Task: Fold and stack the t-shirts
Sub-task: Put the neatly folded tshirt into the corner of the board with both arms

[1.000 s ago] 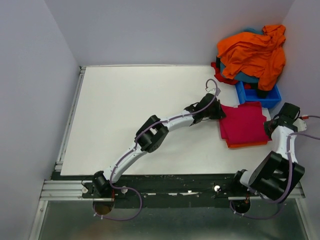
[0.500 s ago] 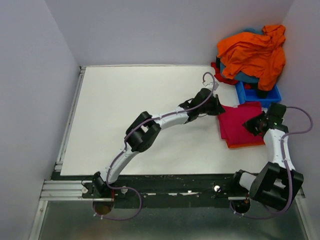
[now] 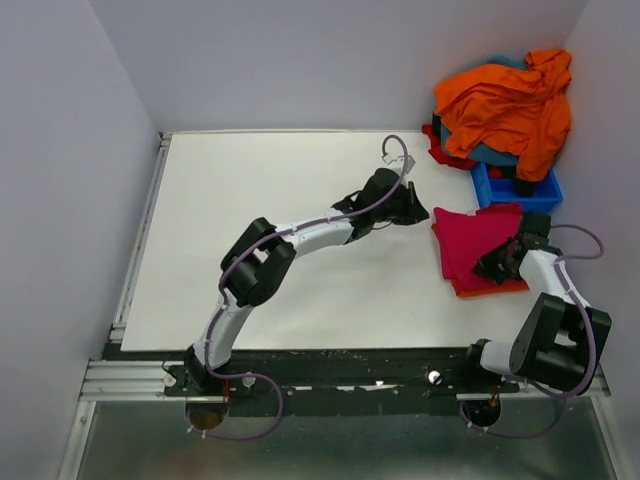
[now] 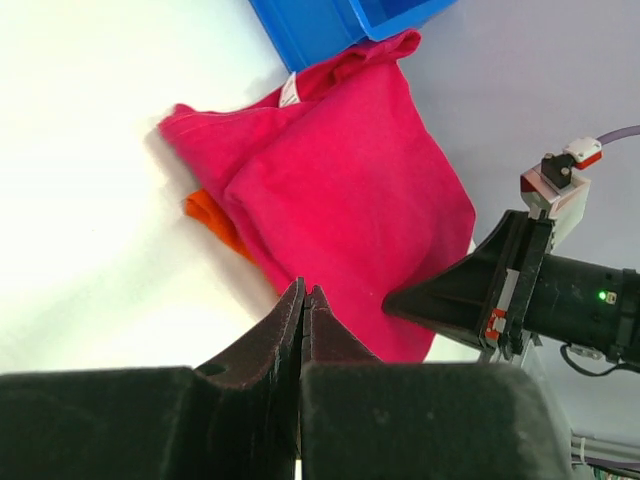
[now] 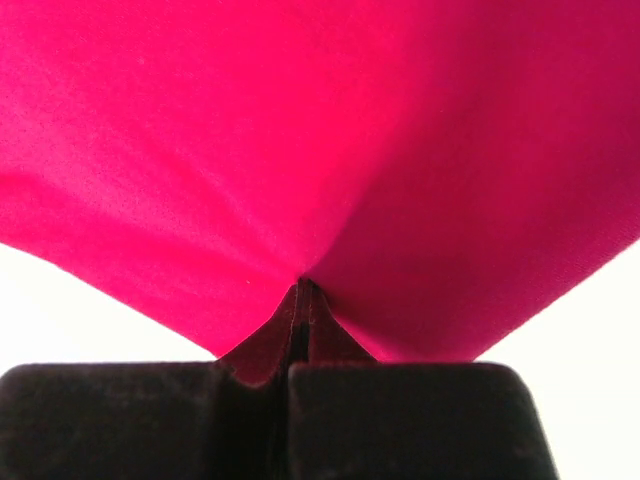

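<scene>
A folded magenta-pink t-shirt (image 3: pixel 478 238) lies on a folded orange t-shirt (image 3: pixel 497 290) at the right of the table. In the left wrist view the pink t-shirt (image 4: pixel 350 200) shows its white neck label (image 4: pixel 289 90), with the orange t-shirt's edge (image 4: pixel 210 215) peeking out beneath. My left gripper (image 3: pixel 412 212) is shut and empty, just left of the stack, in its own view (image 4: pixel 302 294). My right gripper (image 3: pixel 488 268) is shut, its tips pressed into the pink cloth (image 5: pixel 320 140), which creases around them (image 5: pixel 302 286).
A blue plastic bin (image 3: pixel 520 190) stands at the back right under a heap of unfolded tees: orange (image 3: pixel 505 105), teal (image 3: pixel 490 153) and red (image 3: pixel 440 150). The right wall is close to the stack. The white table (image 3: pixel 278 190) stretches to the left.
My left gripper has drawn back leftward off the pink t-shirt. My right gripper has swung in from the shirt's right side onto its near right part.
</scene>
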Controlling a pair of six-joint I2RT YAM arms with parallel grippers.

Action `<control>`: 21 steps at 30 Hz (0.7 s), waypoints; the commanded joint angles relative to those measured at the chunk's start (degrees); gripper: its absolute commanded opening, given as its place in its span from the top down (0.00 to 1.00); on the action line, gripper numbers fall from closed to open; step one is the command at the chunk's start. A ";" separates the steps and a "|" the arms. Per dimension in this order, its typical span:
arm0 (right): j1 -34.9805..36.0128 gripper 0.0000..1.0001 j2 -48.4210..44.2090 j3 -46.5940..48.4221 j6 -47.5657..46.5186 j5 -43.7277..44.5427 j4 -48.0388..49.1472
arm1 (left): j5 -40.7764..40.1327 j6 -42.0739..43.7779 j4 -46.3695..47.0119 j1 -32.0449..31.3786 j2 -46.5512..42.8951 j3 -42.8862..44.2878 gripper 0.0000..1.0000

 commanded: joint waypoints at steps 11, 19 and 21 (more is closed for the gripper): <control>4.91 0.99 -12.99 1.11 -4.68 11.12 -10.87 | -3.90 7.90 -2.70 1.11 -17.08 -12.84 0.92; 5.44 0.99 -4.23 -4.87 -3.27 5.40 -4.12 | -5.21 8.78 -4.46 1.11 -20.16 -16.09 0.91; 5.52 0.99 -0.45 -4.70 -2.92 4.96 -3.40 | -5.83 9.22 -4.81 1.29 -21.22 -17.67 0.92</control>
